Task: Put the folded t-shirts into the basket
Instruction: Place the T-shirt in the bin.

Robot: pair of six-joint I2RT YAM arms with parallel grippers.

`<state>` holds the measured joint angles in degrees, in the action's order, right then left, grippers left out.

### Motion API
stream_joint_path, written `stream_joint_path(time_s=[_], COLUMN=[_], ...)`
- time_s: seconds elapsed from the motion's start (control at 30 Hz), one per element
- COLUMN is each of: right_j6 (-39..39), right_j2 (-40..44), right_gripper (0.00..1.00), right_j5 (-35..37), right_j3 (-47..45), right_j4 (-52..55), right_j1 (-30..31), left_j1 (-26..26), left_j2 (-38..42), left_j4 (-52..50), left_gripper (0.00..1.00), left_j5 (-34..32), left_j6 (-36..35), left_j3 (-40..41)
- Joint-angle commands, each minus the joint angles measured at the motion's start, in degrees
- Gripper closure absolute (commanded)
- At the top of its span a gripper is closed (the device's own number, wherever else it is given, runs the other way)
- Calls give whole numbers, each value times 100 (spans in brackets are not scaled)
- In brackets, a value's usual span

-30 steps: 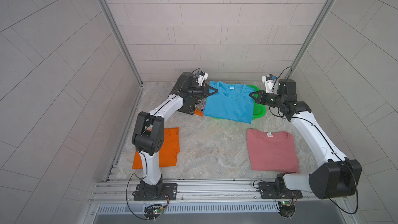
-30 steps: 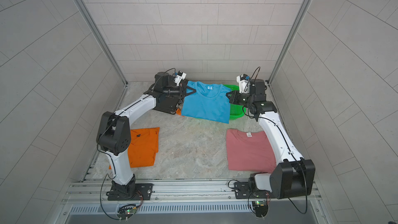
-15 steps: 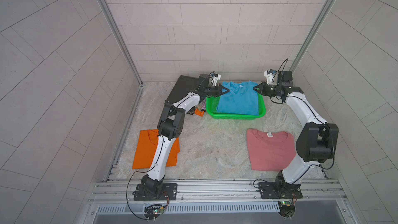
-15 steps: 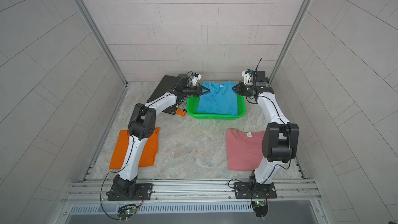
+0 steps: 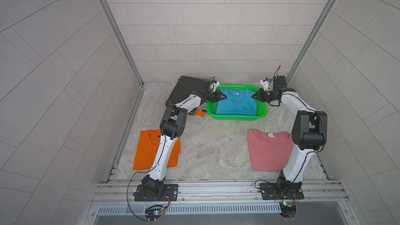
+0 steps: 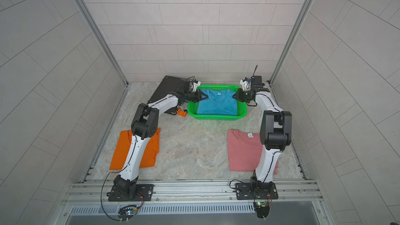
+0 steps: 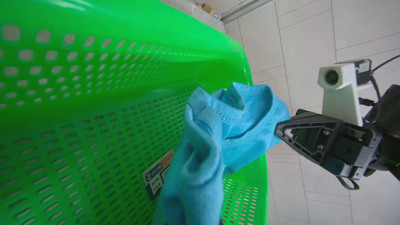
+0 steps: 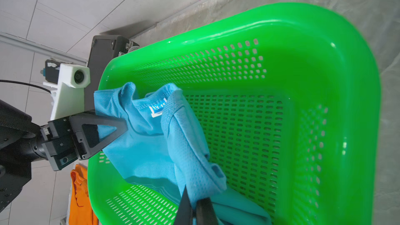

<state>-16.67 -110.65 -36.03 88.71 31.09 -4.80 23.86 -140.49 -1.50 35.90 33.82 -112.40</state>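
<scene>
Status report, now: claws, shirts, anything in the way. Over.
Grip: left claw and right claw shut on shoulders of blue t-shirt. It sits inside basket; orange t-shirt, pink t-shirt on table. Beside basket, black case, not blocking.

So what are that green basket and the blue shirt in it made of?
The basket looks like moulded plastic: glossy, bright highlights along its rim, rows of punched slots. The blue shirt seems a thin knit, perhaps synthetic sports mesh: tiny holes in the fabric, a stitched collar, soft folds. The fibre itself cannot be told.
</scene>
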Motion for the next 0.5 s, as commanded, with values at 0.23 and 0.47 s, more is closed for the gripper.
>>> stream_joint_path(time_s=[0.23, 0.47], right_j6=[181, 82], right_j2=[-425, -544], right_gripper=[100, 53], right_j5=[96, 336], right_j3=[220, 378], right_j4=[32, -75], right_j1=[-27, -14], left_j1=[-79, -161], left_j2=[42, 99], left_j4=[-490, -842], left_gripper=[80, 18], left_j5=[-297, -797], left_j6=[-585, -795], left_j3=[29, -57])
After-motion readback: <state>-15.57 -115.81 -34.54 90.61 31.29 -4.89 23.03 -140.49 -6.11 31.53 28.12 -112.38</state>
